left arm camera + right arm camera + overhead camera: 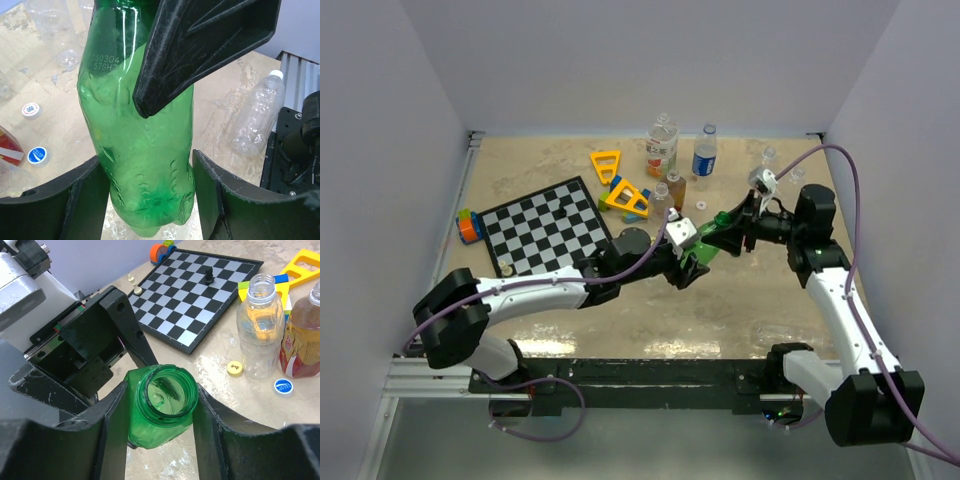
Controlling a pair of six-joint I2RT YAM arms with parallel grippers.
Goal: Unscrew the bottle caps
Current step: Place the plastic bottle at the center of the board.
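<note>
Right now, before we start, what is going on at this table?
Both arms are on one green bottle. The left arm's fingers clamp its body; the right arm's fingers close around its neck. Its mouth is open, with no cap on it. A yellow cap and a blue cap lie loose on the table beside a clear bottle that is also uncapped.

Beige speckled table, checkered chessboard on its left half, yellow triangle frames beside it, orange-label bottle and blue-label bottle standing at the back, loose yellow cap and blue cap lying flat
</note>
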